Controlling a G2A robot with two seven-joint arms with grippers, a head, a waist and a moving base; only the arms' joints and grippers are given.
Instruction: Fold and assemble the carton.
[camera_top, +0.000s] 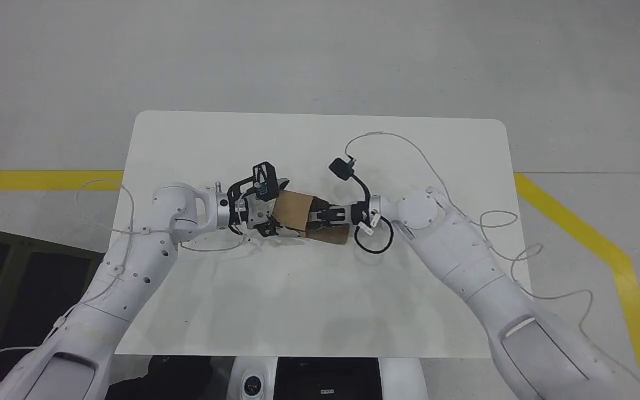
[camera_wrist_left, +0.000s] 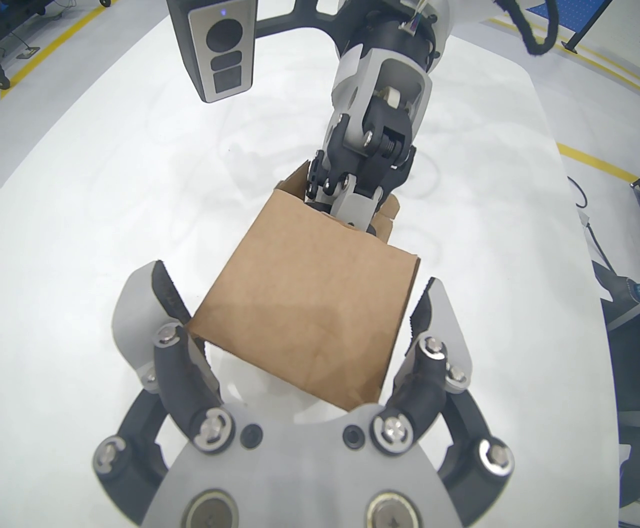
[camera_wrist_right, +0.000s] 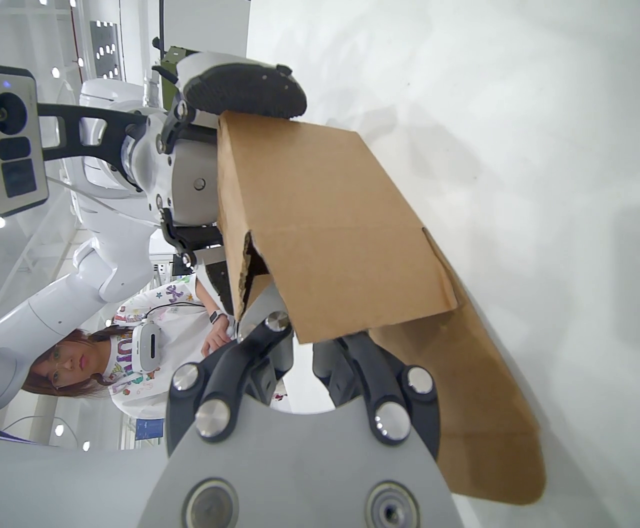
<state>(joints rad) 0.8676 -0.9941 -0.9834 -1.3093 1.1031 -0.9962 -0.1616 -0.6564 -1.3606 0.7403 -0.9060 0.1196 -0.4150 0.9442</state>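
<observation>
A brown cardboard carton is held just above the middle of the white table, between my two grippers. My left gripper is open around the carton's near end, one finger at each side corner. From the opposite end my right gripper reaches into the carton's open mouth, its fingers shut. In the right wrist view the carton panel covers the tips of my right gripper's fingers, and a long loose flap hangs toward the table.
The white table has bare surface all around the carton. A thin white cable loops over the back right part, and a black cable curls beside the right wrist. Yellow floor tape runs past both table ends.
</observation>
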